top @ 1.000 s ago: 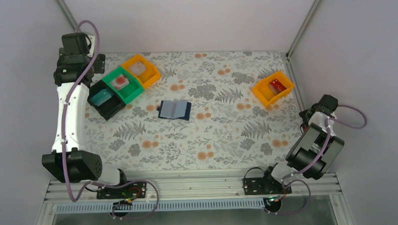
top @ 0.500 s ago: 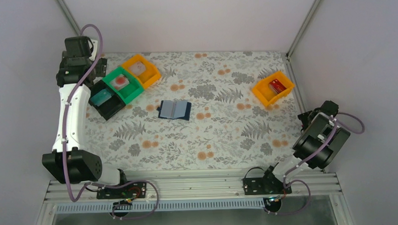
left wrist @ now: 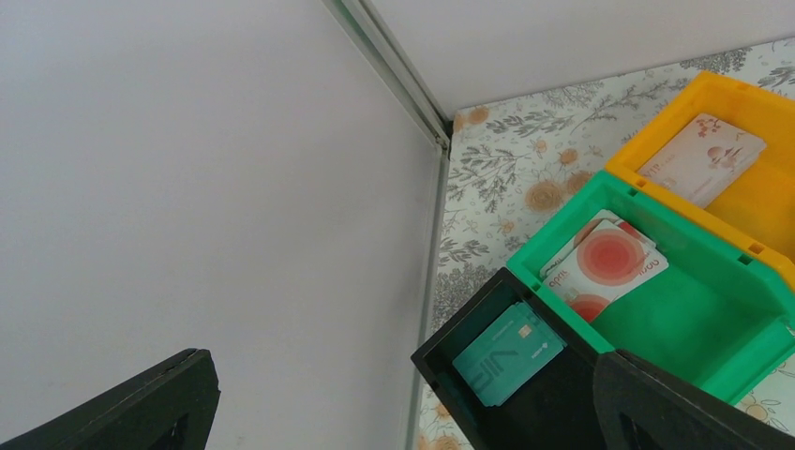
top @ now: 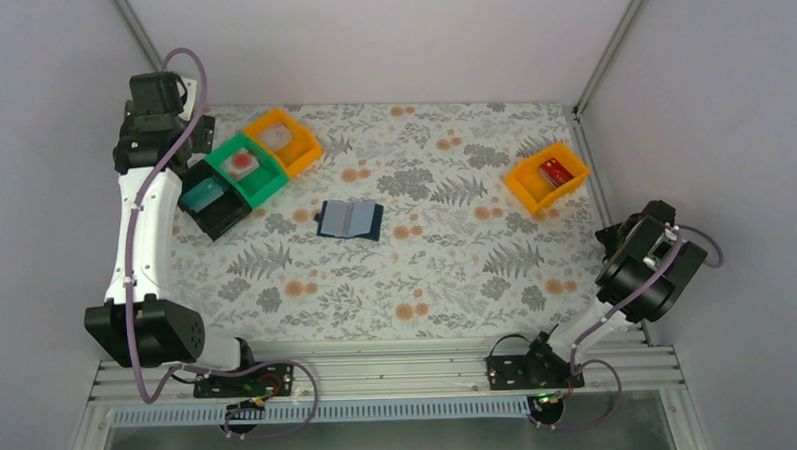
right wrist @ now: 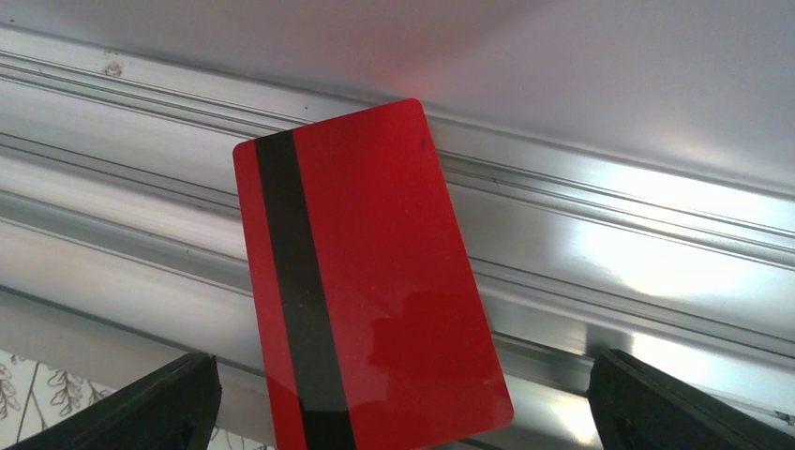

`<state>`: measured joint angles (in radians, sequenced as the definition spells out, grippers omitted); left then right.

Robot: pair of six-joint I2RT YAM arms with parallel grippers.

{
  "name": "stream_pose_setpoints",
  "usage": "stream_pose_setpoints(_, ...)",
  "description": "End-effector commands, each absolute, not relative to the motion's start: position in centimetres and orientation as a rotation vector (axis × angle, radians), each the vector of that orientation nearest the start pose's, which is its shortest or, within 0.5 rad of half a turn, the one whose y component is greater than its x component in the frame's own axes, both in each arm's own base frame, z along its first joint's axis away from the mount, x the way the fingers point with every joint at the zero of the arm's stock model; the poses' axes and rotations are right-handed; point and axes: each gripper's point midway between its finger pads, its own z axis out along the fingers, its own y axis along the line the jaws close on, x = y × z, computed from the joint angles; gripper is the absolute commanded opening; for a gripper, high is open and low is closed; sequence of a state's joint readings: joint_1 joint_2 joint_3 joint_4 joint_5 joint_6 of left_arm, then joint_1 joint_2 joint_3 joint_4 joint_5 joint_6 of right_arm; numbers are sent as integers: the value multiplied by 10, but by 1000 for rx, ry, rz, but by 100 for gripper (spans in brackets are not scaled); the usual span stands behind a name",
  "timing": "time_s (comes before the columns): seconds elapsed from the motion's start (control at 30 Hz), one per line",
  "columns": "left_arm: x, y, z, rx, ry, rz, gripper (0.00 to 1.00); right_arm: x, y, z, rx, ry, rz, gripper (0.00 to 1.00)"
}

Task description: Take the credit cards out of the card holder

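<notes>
1. Lying unheld by the silver rail (right wrist: 619,234), the red black-striped card (right wrist: 375,281) could be lost off-table, the right gripper (right wrist: 398,398) being spread wide.
2. The navy bifold holder (top: 347,220) mid-table could be overlooked, the left gripper (left wrist: 403,384) likewise wide.

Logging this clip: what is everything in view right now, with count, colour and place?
plastic bins: 4; orange bin, green bin and black bin in a row far left; second orange bin far right
credit cards in bins: pale pink card in the left orange bin; two overlapping white red-circled cards in green; teal card in black; red card in the second orange bin
red black-striped card: 1; before an aluminium rail, right wrist view; support unclear
bifold card holder: 1; navy, open, mid-table
floral tabletop: 1
left gripper: open, by the bin row
right gripper: open, at the right edge
</notes>
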<state>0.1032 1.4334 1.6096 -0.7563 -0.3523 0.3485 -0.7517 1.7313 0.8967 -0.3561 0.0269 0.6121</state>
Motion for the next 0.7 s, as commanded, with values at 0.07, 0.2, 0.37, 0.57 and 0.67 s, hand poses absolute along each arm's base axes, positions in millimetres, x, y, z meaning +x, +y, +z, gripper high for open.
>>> stream_pose_setpoints(0.07,403,102,349,66,2171,638,100,270,-260,-7,1712,2191,-74,99)
stream_pose_setpoints(0.2,403,101,349,67,2169,632,100,268,-259,-11,1721,2213,-82,98)
stream_pose_setpoints(0.37,403,102,358,70,2147,649,100,265,-256,-14,1727,2227,-78,95)
stream_pose_setpoints(0.57,404,102,363,76,2136,649,100,253,-262,-23,1754,2298,-233,96)
stream_pose_setpoints(0.67,406,101,362,81,2134,646,100,250,-260,-27,1754,2322,-260,96)
